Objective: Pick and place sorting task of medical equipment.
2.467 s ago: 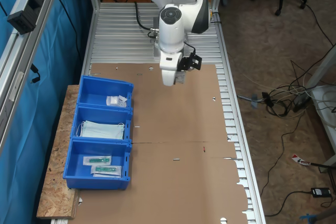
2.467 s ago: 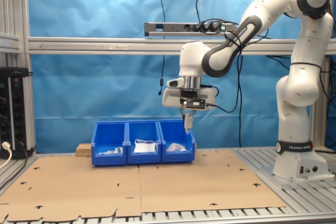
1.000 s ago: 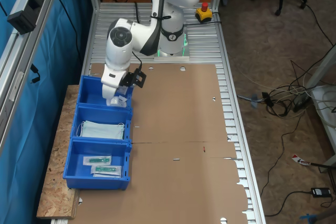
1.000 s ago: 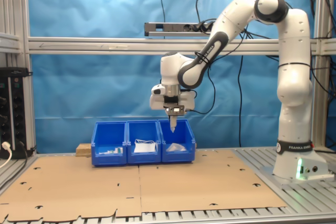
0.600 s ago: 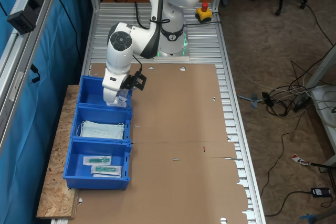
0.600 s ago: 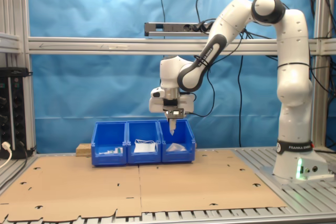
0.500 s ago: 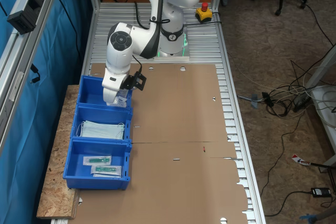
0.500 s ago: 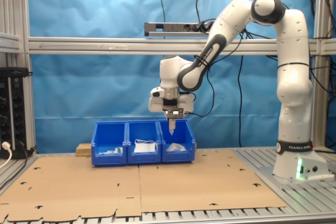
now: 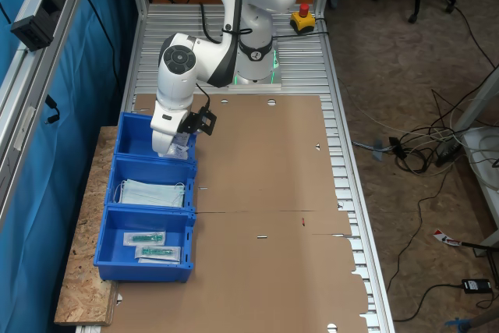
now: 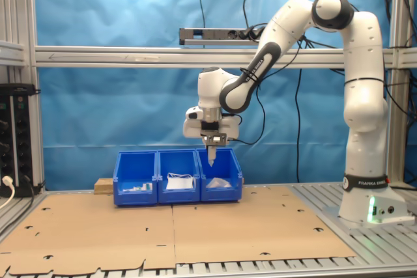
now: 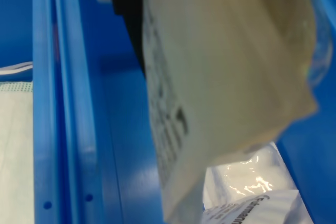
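Sachet [image 11: 220, 77] hangs from gripper [image 10: 212, 159], jaws pinching its top edge, over end bin [image 9: 136, 136]. Looks light, floppy, slick film; edge pinch suits. Masks [image 9: 150, 193] at bin's 6 o'clock.

In the wrist view the sachet [image 11: 220, 77] is blurred, cut off at the edge, and covers the gripper's fingers. In the first exterior view the arm [image 9: 175, 91] hides part of the end bin [image 9: 136, 136].
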Action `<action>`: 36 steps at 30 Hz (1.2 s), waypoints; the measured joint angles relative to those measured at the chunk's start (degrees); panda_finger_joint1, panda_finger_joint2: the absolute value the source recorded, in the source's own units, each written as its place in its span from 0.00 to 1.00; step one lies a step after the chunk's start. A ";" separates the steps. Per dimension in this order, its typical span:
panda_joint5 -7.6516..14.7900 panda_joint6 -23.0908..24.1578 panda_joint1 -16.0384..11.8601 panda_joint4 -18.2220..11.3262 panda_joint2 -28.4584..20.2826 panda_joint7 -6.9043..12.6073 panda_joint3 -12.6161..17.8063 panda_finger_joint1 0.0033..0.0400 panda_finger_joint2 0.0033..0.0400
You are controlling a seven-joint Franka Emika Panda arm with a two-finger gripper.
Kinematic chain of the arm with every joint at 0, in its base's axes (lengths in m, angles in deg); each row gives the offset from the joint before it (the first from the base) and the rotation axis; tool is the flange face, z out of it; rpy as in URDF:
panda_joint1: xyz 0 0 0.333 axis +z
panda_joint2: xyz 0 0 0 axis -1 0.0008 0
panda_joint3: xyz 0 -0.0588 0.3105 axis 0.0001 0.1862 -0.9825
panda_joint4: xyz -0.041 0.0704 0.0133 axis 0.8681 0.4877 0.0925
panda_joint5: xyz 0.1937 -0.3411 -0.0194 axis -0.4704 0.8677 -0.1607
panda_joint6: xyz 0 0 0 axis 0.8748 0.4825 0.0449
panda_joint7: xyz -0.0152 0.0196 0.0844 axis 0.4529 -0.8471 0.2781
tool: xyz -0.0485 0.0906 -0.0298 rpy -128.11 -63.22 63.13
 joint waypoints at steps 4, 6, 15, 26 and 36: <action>0.02 -0.29 0.00 0.00 0.00 0.00 0.00 0.07 0.07; 0.03 -0.70 0.00 0.00 0.00 0.00 0.00 0.07 0.07; 0.03 -2.45 0.00 0.16 0.03 0.00 0.00 0.07 0.07; 0.03 -3.57 0.02 1.26 0.15 0.00 0.00 0.07 0.07; 0.03 -3.86 0.03 1.54 0.16 0.00 0.00 0.07 0.07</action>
